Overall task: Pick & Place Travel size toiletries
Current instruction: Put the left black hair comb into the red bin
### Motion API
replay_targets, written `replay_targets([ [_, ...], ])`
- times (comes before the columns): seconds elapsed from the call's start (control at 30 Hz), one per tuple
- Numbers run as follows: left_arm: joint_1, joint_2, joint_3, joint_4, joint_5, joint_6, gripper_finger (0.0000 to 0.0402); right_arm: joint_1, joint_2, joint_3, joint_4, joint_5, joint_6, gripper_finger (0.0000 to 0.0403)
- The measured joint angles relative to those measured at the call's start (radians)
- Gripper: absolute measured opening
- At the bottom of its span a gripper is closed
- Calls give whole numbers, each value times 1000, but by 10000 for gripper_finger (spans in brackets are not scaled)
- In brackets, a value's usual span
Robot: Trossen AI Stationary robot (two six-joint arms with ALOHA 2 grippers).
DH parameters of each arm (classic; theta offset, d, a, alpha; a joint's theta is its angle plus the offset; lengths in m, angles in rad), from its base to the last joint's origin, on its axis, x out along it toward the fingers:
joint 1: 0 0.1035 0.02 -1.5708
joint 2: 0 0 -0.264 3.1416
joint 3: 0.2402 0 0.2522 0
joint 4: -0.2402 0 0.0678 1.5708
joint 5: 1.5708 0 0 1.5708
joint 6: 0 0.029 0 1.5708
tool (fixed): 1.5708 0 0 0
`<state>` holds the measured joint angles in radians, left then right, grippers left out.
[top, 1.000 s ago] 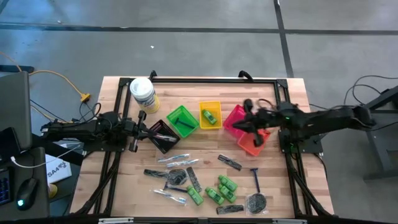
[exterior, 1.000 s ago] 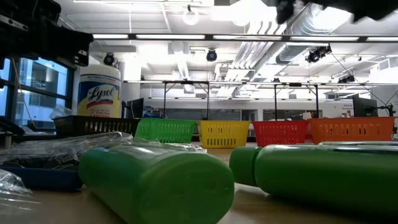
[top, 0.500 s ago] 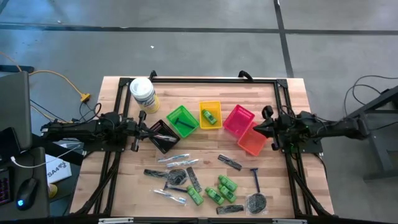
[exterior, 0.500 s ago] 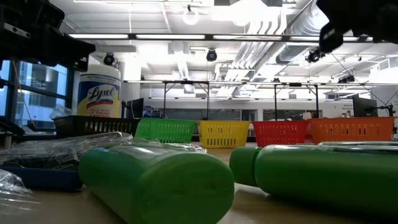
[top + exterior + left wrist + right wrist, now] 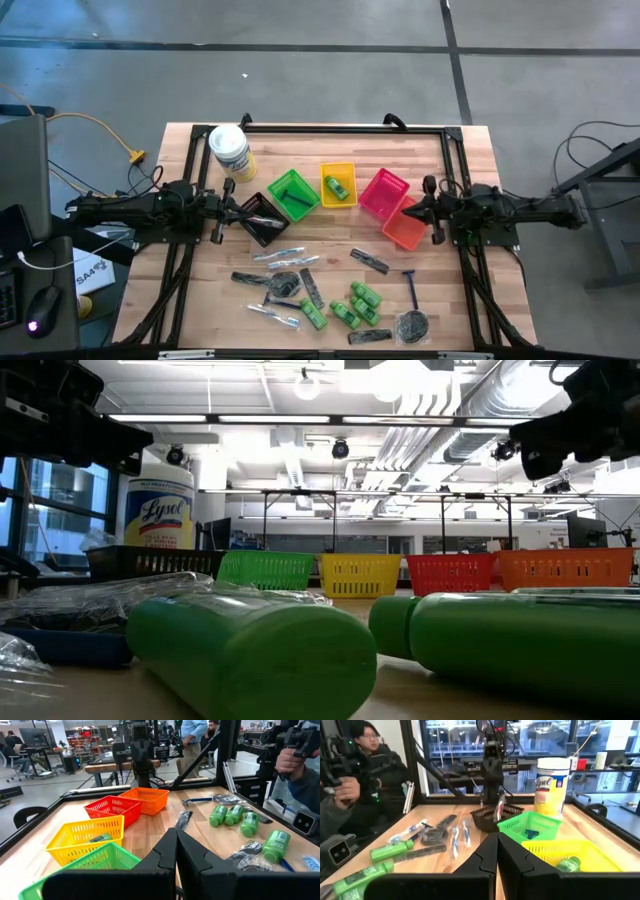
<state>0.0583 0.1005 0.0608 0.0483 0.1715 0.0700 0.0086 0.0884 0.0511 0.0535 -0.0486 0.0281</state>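
Toiletries scattered over near half of surface, well apart from both arms; one green bottle already in yellow basket. Risk: crowded bottles, combs and wrapped sticks lying touching, so a pinch could drag a neighbour along. Long axes mixed: razor running near-to-far, bottles mostly diagonal. Left gripper closed, empty, beside black basket; right gripper closed, empty, by orange basket.

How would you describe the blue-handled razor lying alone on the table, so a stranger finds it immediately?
Start at the orange basket on the table's right side. Just in front of it lies the razor. It is slim and blue; its neighbours are green bottles and a round dark packet.
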Motion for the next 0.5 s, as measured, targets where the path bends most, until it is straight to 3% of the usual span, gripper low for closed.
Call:
replay_targets([
  [0.13,0,0,0,-16,0,0,0,0,-29,-42,73,-9,5,2],
  [0.5,0,0,0,-55,-8,5,0,0,-81,-42,-16,-2,4,2],
])
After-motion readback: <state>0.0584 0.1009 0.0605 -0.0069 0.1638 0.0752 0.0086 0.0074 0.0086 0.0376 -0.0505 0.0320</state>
